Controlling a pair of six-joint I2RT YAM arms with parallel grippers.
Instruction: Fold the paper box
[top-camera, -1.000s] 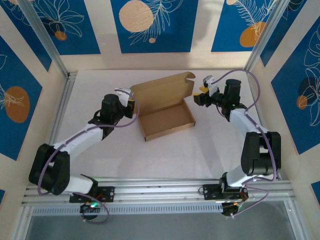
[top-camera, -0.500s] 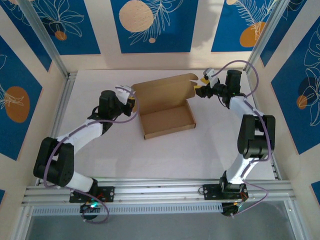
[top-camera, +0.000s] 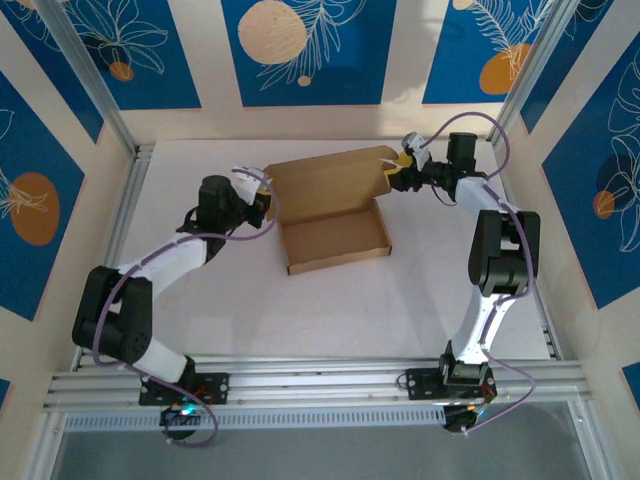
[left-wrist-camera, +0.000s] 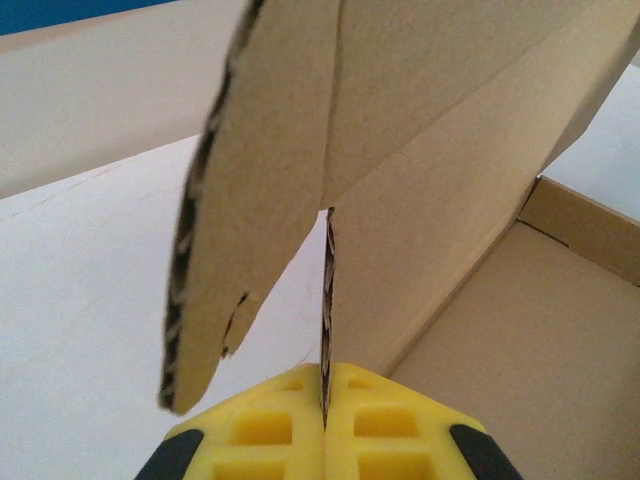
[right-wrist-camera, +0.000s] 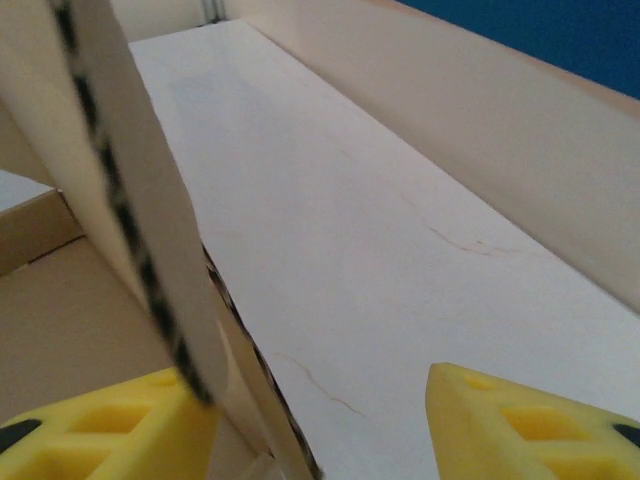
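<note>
The paper box (top-camera: 335, 238) is a shallow brown cardboard tray in the middle of the table, its lid (top-camera: 325, 180) standing up at the back. My left gripper (top-camera: 262, 205) is at the lid's left end. In the left wrist view it (left-wrist-camera: 326, 385) is shut on the thin cardboard edge (left-wrist-camera: 327, 290), and a side flap (left-wrist-camera: 260, 180) hangs to the left. My right gripper (top-camera: 398, 175) is at the lid's right tab. In the right wrist view it (right-wrist-camera: 315, 385) is open, with the flap (right-wrist-camera: 130, 200) lying against its left finger (right-wrist-camera: 110, 420) and the right finger (right-wrist-camera: 520, 425) apart.
The white table (top-camera: 400, 310) is ringed by low beige walls (top-camera: 320, 120) with blue panels above. Aluminium posts (top-camera: 95, 80) stand at the back corners, and a rail (top-camera: 320, 380) runs along the near edge by the arm bases.
My right arm has reached back until its open jaws straddle the lid's right tab. The left gripper has shifted slightly back, still holding the lid's left edge.
</note>
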